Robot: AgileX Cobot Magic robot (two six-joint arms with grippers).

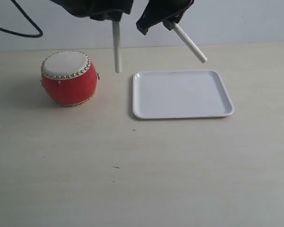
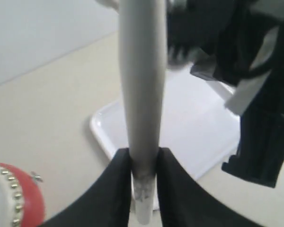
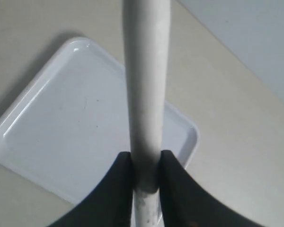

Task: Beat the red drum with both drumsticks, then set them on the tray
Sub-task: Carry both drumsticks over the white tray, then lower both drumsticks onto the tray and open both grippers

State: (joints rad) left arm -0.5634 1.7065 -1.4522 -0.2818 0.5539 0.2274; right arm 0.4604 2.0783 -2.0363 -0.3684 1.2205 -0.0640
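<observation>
Exterior view: both drumsticks held aloft, nothing on the tray

Nearest the camera: bare pale table, a few small dark specks, nothing else.

Mid-table: red drum stands upright on the left with its cream skin facing up. The tray lies flat to its right, apart from the drum with a strip of table between them. Nothing rests on the tray.

Above and behind these: the left drumstick hangs nearly vertical, its tip over the gap between drum and tray and touching neither. The right drumstick slants down and outward, tip in the air above the tray's far rim.

Left wrist view: the left gripper is clamped narrow partway along its stick, both dark fingers pressed against the wood. Right wrist view: the right gripper shows the same hold, narrow and tight on its stick, with the tray below.

Farthest: a black cable loops against the pale wall.

Progress, as judged: both sticks are in hand. Neither is over the drum skin, and the pictures do not show whether the beating is done. Laying the sticks on the tray is certainly left for both. The right stick is the better placed for it.
</observation>
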